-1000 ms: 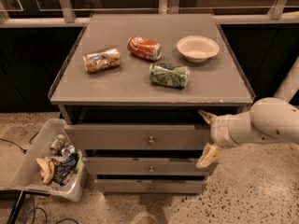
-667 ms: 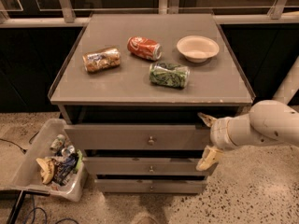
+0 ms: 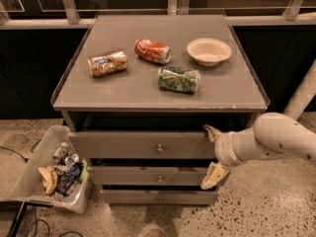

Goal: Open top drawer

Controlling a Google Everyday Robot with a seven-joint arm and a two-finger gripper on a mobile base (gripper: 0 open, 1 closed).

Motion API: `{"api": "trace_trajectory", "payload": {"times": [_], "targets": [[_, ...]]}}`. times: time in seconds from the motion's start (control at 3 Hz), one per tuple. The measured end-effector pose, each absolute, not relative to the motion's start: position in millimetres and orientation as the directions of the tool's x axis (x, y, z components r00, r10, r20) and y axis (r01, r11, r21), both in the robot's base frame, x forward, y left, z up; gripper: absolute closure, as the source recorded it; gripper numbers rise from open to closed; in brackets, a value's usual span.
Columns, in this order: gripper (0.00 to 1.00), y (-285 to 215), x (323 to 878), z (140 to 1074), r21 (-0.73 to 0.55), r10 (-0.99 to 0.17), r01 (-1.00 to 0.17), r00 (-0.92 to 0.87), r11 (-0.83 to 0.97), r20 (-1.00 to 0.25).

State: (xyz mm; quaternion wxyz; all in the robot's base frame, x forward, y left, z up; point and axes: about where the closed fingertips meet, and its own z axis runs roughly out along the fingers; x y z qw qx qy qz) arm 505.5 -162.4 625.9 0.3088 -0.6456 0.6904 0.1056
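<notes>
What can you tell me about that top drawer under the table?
The top drawer has a wide, flat grey-brown front with one small round metal knob at its centre. It seems to jut slightly forward; its inside is hidden. The robot's hand sits at its right end, fingers spread above and below the front.

On the grey cabinet top [image 3: 148, 90] you see three cans lying on their sides, none touching: a gold-brown can [image 3: 107, 63] at left, a red can [image 3: 152, 51] behind the middle, and a green can [image 3: 178, 79] nearer the front edge. A white bowl [image 3: 209, 51] sits upright at back right. Lower down you find the middle drawer [image 3: 133, 176] and the bottom drawer [image 3: 128, 196], with the gripper [image 3: 208, 157] just by the middle one's right end. On the speckled floor [image 3: 276, 206] at left, a clear bin [image 3: 29, 177] holds mixed rubbish [image 3: 61, 169].
</notes>
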Motion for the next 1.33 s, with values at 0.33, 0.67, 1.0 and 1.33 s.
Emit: {"api": "trace_trajectory", "payload": {"times": [0.33,0.67,1.0,1.33], "targets": [[0.0,-162.4,505.5,625.9,-0.253,-0.826,-0.957,0.024,0.144,-0.563],[0.19,-162.4,505.5,625.8,-0.253,-0.826,-0.957,0.024,0.144,-0.563],[0.42,-162.3,505.5,625.8,-0.253,-0.826,-0.957,0.024,0.144,-0.563],[0.65,-162.3,505.5,625.8,-0.253,-0.826,-0.957,0.024,0.144,-0.563]]}}
